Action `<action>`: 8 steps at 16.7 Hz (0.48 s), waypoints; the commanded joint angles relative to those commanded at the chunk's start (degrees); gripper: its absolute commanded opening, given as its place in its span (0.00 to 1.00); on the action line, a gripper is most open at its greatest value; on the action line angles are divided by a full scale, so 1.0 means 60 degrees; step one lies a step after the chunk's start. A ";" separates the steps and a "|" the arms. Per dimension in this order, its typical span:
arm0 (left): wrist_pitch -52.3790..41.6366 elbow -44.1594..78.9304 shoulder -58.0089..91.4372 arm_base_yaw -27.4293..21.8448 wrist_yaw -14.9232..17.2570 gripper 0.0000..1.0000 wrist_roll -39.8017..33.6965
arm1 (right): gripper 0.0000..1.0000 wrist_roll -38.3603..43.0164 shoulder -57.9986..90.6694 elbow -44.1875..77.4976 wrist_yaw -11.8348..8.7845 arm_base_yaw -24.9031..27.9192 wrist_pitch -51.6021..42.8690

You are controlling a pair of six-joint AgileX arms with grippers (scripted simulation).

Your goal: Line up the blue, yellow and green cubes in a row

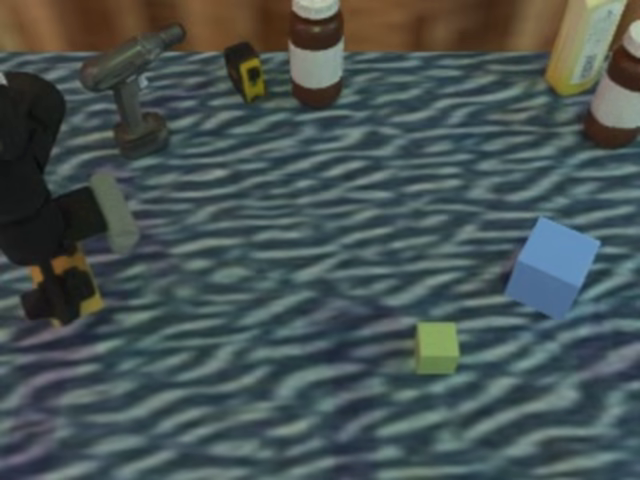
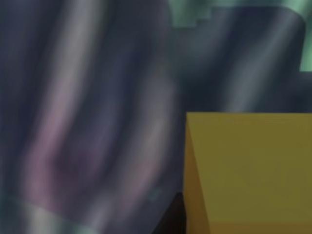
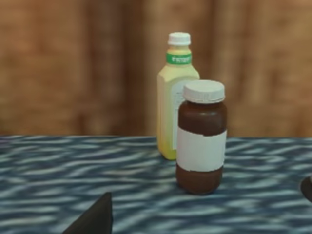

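On the patterned table sit three cubes: blue, green, yellow.

The middle of the table lay open — wide passage between the left gripper and the blue cube. The drill, tape measure and jars crowded the far edge; the green cube sat near the blue cube, apparently apart.

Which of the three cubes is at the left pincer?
The yellow cube, at the table's left edge right under the left pincer. The green cube and blue cube sit far off on the right side.
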 joint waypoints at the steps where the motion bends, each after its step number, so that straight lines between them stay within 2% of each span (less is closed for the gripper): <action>1: -0.0438 0.0187 -0.0185 0.0032 -0.0003 0.00 -0.0009 | 1.00 0.0000 0.0000 0.0000 0.0000 0.0000 0.0000; 4: -0.1246 0.0605 -0.0647 0.0095 -0.0011 0.00 -0.0035 | 1.00 0.0000 0.0000 0.0000 0.0000 0.0000 0.0000; 8: -0.1282 0.0616 -0.0665 0.0049 -0.0014 0.00 -0.0023 | 1.00 0.0000 0.0000 0.0000 0.0000 0.0000 0.0000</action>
